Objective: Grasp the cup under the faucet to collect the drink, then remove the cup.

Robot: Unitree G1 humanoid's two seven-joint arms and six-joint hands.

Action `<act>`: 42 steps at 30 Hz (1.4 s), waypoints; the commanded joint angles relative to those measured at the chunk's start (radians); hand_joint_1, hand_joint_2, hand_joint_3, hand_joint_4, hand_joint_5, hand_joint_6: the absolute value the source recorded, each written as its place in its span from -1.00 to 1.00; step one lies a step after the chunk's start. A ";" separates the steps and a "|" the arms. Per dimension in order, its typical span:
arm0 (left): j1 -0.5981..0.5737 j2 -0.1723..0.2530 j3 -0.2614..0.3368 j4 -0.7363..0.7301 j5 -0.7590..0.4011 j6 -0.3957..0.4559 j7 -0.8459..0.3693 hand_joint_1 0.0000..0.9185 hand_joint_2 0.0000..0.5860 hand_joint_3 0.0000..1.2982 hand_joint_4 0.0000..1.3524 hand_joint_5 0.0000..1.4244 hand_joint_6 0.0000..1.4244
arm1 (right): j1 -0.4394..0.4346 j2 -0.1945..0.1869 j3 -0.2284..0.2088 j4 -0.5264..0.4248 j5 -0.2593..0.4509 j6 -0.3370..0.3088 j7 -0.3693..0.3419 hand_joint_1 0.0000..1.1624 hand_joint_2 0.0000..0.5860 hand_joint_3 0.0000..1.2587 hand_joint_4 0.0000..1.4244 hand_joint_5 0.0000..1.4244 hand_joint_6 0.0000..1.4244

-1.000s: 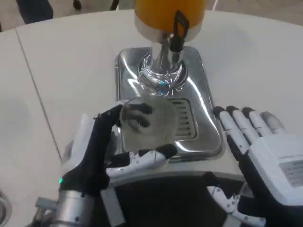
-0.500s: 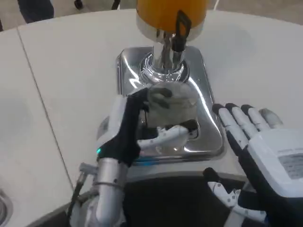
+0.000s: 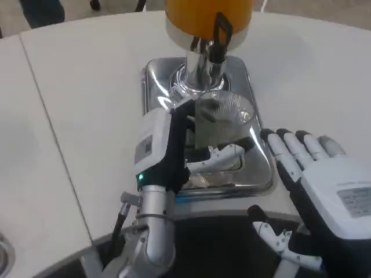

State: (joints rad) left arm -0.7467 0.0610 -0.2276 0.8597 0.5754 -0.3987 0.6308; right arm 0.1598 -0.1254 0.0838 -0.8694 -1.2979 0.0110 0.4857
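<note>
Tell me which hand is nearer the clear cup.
Left. The left hand grips the clear cup over the dispenser's drip tray; the right hand hovers open above the table to the cup's right, apart from it.

White surface (image 3: 87, 87) with a rounded far edge and a dark seam running diagonally on its left side. Grey floor (image 3: 324, 8) visible beyond the far edge. Lighting even.

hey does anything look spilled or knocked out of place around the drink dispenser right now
Nothing stands out. The left hand holds the clear plastic cup upright over the shiny steel drip tray, below the black-handled faucet of the orange drink dispenser. No liquid shows on the white table. The right hand hovers open beside the tray.
</note>
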 commanded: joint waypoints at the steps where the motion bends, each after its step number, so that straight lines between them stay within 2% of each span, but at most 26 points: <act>1: -0.031 0.008 -0.014 0.050 0.008 0.017 0.035 0.33 -0.72 0.68 0.66 0.97 1.00 | -0.002 0.008 0.008 -0.006 -0.006 0.008 0.017 -0.42 0.57 -1.00 -1.00 -1.00 -1.00; 5: -0.044 0.005 -0.009 0.079 -0.005 0.042 0.057 0.31 -0.70 0.65 0.66 0.95 1.00 | -0.016 0.012 0.011 -0.003 -0.016 0.012 0.026 -0.42 0.57 -1.00 -1.00 -1.00 -1.00; 7: -0.050 0.007 -0.007 0.088 -0.018 0.034 0.055 0.28 -0.70 0.52 0.66 0.89 1.00 | -0.013 0.013 0.011 -0.002 -0.015 0.013 0.025 -0.42 0.57 -1.00 -1.00 -1.00 -1.00; 8: -0.050 0.011 -0.007 0.091 -0.026 0.023 0.047 0.25 -0.69 0.38 0.59 0.82 0.97 | -0.012 0.012 0.013 -0.001 -0.013 0.013 0.027 -0.42 0.57 -1.00 -1.00 -1.00 -1.00; 9: -0.049 0.016 -0.009 0.091 -0.029 0.014 0.041 0.21 -0.70 0.18 0.35 0.66 0.82 | -0.007 0.011 0.012 0.002 0.003 0.012 0.018 -0.42 0.57 -1.00 -1.00 -1.00 -0.99; 10: -0.046 0.031 -0.029 0.089 -0.010 0.004 0.039 0.17 -0.70 -0.03 0.14 0.54 0.76 | -0.011 0.009 0.015 0.006 0.007 0.011 0.025 -0.41 0.57 -1.00 -1.00 -1.00 -0.98; 12: -0.039 0.058 -0.066 0.085 0.023 -0.019 0.032 0.05 -0.73 -0.35 -0.14 0.36 0.63 | -0.014 0.005 0.020 0.011 0.008 0.009 0.026 -0.41 0.57 -1.00 -1.00 -1.00 -0.97; 15: -0.027 0.077 -0.094 0.080 0.031 -0.039 0.014 -0.06 -0.75 -0.66 -0.54 0.10 0.36 | -0.020 0.015 0.023 0.014 0.011 0.021 0.028 -0.41 0.57 -1.00 -1.00 -1.00 -0.96; 17: -0.020 0.082 -0.097 0.081 0.025 -0.047 0.001 -0.09 -0.75 -0.78 -0.68 0.04 0.28 | -0.017 0.021 0.023 0.013 0.019 0.030 0.033 -0.41 0.57 -1.00 -1.00 -1.00 -0.96; 24: -0.011 0.085 -0.087 0.081 0.005 -0.056 -0.006 -0.10 -0.75 -0.88 -0.81 -0.11 0.13 | -0.006 0.023 0.022 0.003 0.023 0.035 0.036 -0.41 0.57 -1.00 -1.00 -1.00 -0.96; 25: -0.011 0.085 -0.086 0.081 0.003 -0.056 -0.008 -0.10 -0.75 -0.90 -0.83 -0.15 0.08 | -0.005 0.023 0.020 0.006 0.042 0.038 0.039 -0.41 0.57 -1.00 -1.00 -1.00 -0.96; 28: 0.001 0.086 -0.079 0.069 -0.003 -0.057 -0.014 -0.09 -0.76 -1.00 -0.99 -0.40 -0.24 | 0.000 0.008 0.023 0.013 0.057 0.032 0.045 -0.41 0.57 -1.00 -1.00 -1.00 -0.96; 30: 0.023 0.095 -0.080 0.038 0.003 -0.053 -0.010 -0.08 -0.78 -1.00 -1.00 -0.50 -0.40 | -0.007 0.011 0.028 0.017 0.058 0.037 0.044 -0.41 0.57 -1.00 -1.00 -1.00 -0.96; 36: 0.049 0.113 -0.051 -0.002 -0.029 -0.038 -0.047 -0.11 -0.79 -1.00 -1.00 -0.61 -0.56 | -0.036 0.013 0.039 0.039 0.076 0.041 0.030 -0.41 0.57 -1.00 -1.00 -1.00 -0.96; 42: 0.142 0.192 -0.014 -0.151 -0.037 -0.035 -0.103 -0.14 -0.83 -1.00 -1.00 -0.70 -0.68 | -0.012 0.020 0.042 0.034 0.090 0.040 -0.005 -0.42 0.58 -1.00 -1.00 -1.00 -0.96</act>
State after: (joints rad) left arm -0.6633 0.2211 -0.2623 0.7551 0.5515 -0.4570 0.5504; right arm 0.1281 -0.1070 0.1260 -0.8315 -1.2140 0.0497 0.5088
